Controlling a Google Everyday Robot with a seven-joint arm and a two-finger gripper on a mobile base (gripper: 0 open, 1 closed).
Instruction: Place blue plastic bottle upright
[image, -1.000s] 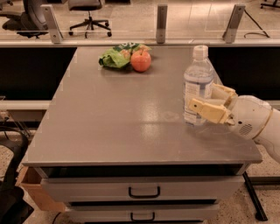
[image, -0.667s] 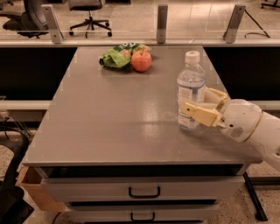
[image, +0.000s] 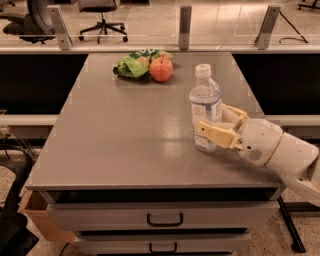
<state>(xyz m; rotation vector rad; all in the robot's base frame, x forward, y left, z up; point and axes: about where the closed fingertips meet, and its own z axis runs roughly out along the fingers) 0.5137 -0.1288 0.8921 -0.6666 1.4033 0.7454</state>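
Clear plastic bottle (image: 205, 96) stands upright near the table (image: 125, 142)'s right edge, pinched around its lower half by the gripper (image: 212, 123), and looks light, slick, easily crushed.

No text can be read anywhere; the bottle (image: 205, 92) carries a white-and-blue label (image: 205, 111), but its print is too small to make out; the green bag (image: 131, 65) at the far end of the tabletop (image: 125, 135) shows pale markings, equally illegible; the hand (image: 210, 121), at the right side of the tabletop, is closed around the bottle's lower half across the label, one finger crossing in front of it, and bears no legible mark.
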